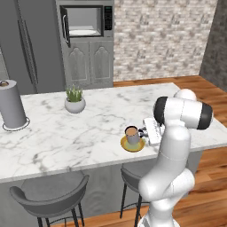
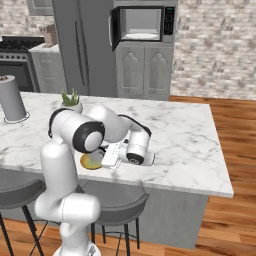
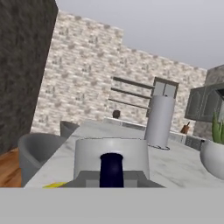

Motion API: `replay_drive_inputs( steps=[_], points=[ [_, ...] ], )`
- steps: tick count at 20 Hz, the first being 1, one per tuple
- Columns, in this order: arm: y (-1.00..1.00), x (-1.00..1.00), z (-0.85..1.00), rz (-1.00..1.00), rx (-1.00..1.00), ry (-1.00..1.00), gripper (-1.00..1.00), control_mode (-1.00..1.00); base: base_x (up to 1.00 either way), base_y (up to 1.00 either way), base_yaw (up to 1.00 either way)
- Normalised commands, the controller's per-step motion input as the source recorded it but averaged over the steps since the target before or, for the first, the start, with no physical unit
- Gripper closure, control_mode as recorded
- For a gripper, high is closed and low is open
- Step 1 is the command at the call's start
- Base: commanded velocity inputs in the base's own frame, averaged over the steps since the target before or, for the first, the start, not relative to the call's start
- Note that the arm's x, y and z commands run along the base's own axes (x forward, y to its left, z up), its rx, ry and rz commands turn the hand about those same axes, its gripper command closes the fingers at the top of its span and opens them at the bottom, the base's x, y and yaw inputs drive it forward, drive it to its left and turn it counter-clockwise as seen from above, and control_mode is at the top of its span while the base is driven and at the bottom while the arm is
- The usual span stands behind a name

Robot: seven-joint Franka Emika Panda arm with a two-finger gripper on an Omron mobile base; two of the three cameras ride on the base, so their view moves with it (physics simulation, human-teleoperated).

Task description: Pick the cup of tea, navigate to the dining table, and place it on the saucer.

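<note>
The cup of tea stands upright on the saucer, which lies near the front edge of the white marble desk, right of its middle in the left base view. The cup is grey with a dark rim and light brown liquid inside, and its dark handle points right toward the robot's hand. The gripper lies level at the cup's right side with its fingers pinching the handle, pressed nearly together on it. In the hand view the cup's grey wall stands close ahead, the dark handle in the middle between the finger tips, and a sliver of yellow saucer shows at the lower left. In the right base view the arm's elbow covers the cup, and the saucer's edge shows just left of the hand. Farther back on the desk a small plant in a round white pot stands to the left, and a tall grey paper-towel roll stands at the far left end. Grey round stools sit under the desk's near edge.
</note>
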Motion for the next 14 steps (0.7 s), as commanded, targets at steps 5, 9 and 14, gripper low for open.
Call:
replay_drive_inputs(
  steps=[5,9,14],
  points=[
    [0.07,0.21,-0.25,0.01,0.0,0.01,1.0,-1.0,0.0,0.0,0.0],
    [0.18,0.2,-0.23,0.02,0.0,0.01,1.0,-1.0,0.0,0.0,0.0],
    [0.13,0.02,-0.1,0.06,0.0,0.0,1.0,-1.0,0.0,0.0,0.0]
  ],
)
